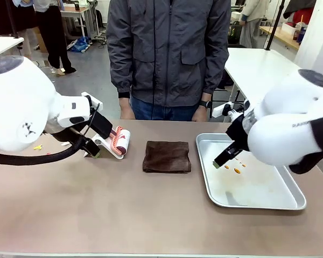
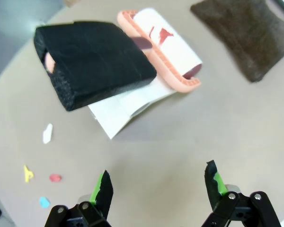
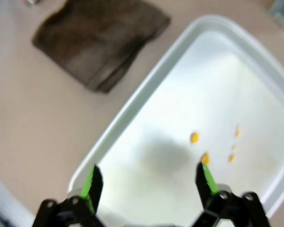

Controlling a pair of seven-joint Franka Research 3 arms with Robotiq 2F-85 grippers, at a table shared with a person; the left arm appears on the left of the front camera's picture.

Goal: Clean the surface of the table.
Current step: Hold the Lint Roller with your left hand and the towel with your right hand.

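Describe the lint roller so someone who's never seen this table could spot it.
On the tan-brown table, a folded dark brown cloth lies in the middle, a steel tray to its right. The lint roller lies on the cloth's other side, toward the robot's left. It is the only white roll, edged in salmon pink, with a black foam block on its handle.

Before me lies a lint roller (image 1: 118,142), white with red marks in a salmon frame, with a black foam block (image 2: 92,59) jutting over its white sheet. Near it I see small scraps (image 2: 47,134): white, yellow, red, blue. A folded brown cloth (image 1: 167,156) sits between roller and steel tray (image 1: 258,193), which holds orange specks (image 3: 194,137). A person (image 1: 169,48) in a grey jacket stands beyond.
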